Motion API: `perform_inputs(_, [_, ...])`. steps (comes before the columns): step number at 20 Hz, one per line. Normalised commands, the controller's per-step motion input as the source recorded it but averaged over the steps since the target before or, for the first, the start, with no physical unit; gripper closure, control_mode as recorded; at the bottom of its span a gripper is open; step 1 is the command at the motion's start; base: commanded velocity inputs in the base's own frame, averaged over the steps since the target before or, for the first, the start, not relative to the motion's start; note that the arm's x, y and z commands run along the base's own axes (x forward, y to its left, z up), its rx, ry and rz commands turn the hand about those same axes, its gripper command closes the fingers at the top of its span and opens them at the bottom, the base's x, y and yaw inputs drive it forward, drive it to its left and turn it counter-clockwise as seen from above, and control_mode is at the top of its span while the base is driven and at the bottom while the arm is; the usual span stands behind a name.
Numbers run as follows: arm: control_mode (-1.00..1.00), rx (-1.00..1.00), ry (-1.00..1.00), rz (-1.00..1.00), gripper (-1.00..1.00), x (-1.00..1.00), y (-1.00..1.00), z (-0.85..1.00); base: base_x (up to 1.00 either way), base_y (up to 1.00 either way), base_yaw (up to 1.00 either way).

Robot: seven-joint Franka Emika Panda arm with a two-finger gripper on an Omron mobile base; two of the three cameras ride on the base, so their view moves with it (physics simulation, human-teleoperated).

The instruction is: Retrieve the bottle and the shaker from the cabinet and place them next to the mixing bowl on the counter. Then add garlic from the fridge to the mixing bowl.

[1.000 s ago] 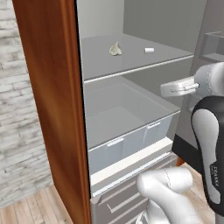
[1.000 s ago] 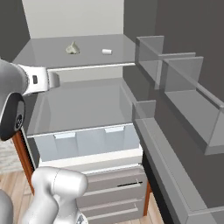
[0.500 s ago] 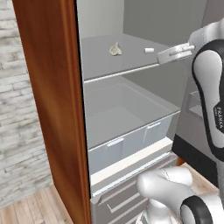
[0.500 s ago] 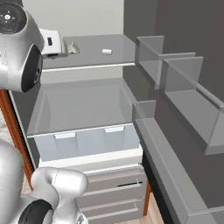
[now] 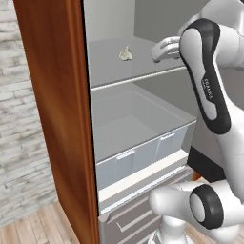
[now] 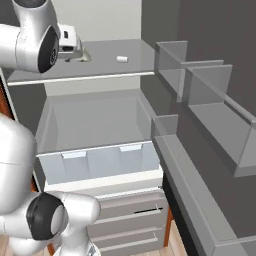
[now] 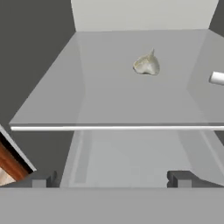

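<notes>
Open before us, the fridge (image 5: 138, 119) is showing its grey interior, with a wooden panel (image 5: 57, 109) standing along its left side. We are holding our gripper (image 7: 111, 179) level with the front edge of the upper shelf (image 7: 109, 105), and its two dark fingertips (image 7: 179, 178) are standing well apart with nothing between them. Working from left to right ahead of our hand, we are first looking across a bare stretch of shelf. Further in and a little to the right of our fingers, the garlic (image 7: 147, 64) is lying on that shelf, apart from the gripper. Further right again, a small white piece (image 7: 217, 78) is resting on the same shelf, near the garlic but not touching it. Below our hand, a clear drawer (image 6: 95, 160) is sitting pushed in, and on the right side, door bins (image 6: 210, 95) are lining the open fridge door.
</notes>
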Motion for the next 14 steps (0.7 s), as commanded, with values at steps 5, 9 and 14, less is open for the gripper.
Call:
perform_inputs(5, [-1.0, -0.05, 0.06, -0.14, -1.0, 0.88, 0.0, -0.41, 0.0, 0.0, 0.0])
perform_inputs(9, [-1.0, -0.01, 0.04, -0.1, -1.0, 0.75, 0.02, -0.25, 0.0, 0.0, 0.0])
perform_inputs(14, [-1.0, 0.0, 0.08, 0.03, -1.0, 0.7, 0.02, 0.0, 0.0, 0.0, 0.0])
